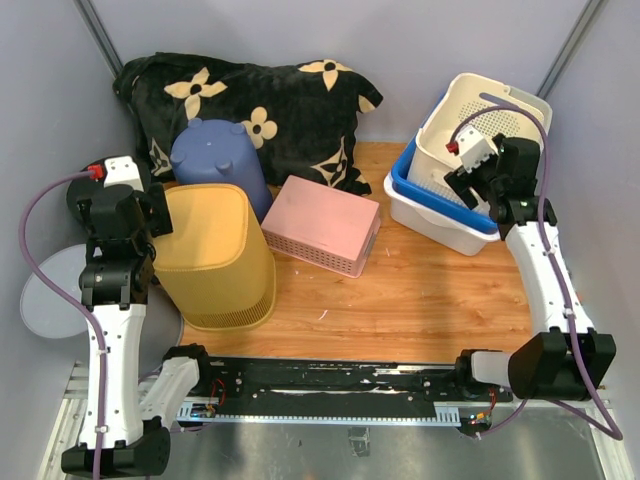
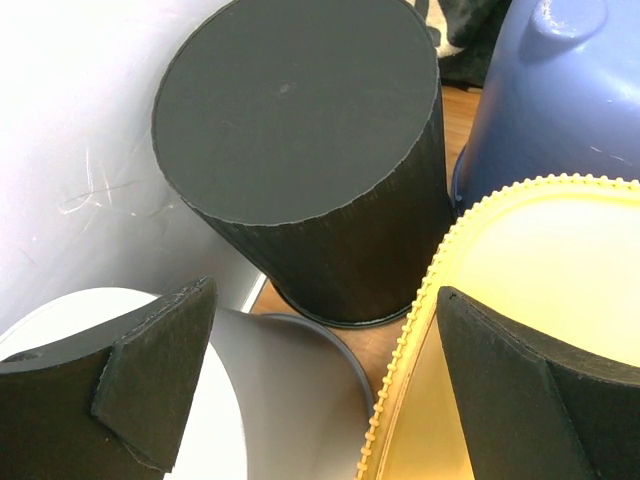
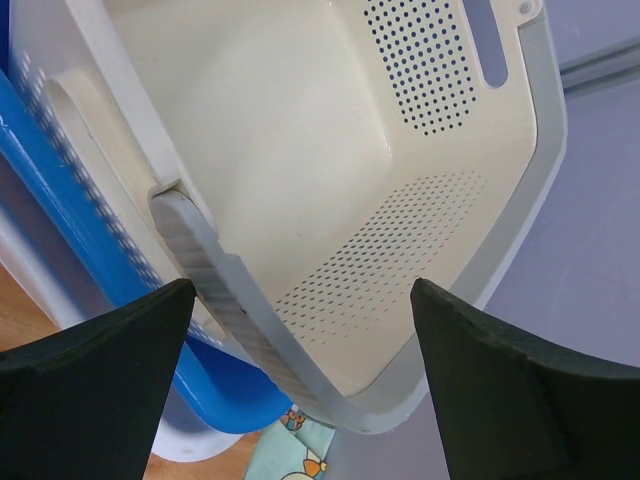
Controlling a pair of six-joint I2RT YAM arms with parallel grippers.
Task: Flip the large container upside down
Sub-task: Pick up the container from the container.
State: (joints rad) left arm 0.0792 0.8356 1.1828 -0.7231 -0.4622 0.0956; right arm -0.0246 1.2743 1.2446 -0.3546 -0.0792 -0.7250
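Observation:
A large cream perforated container (image 1: 480, 110) leans open side up at the back right, nested in a blue tub (image 1: 412, 185) and a white tub (image 1: 440, 228). My right gripper (image 1: 468, 185) hovers open over its near rim. In the right wrist view the grey rim (image 3: 240, 310) runs between the spread fingers of the right gripper (image 3: 300, 290) without touching them. A large yellow bin (image 1: 215, 250) stands closed end up at the left. My left gripper (image 1: 152, 212) hangs open above its left edge (image 2: 470, 260), holding nothing.
A black bin (image 2: 300, 130) and a blue bin (image 1: 215, 155) stand base up behind the yellow one. A grey-white bin (image 1: 45, 290) sits at the far left. A pink basket (image 1: 320, 225) lies upside down mid-table. A black flowered cushion (image 1: 270, 95) rests against the back wall.

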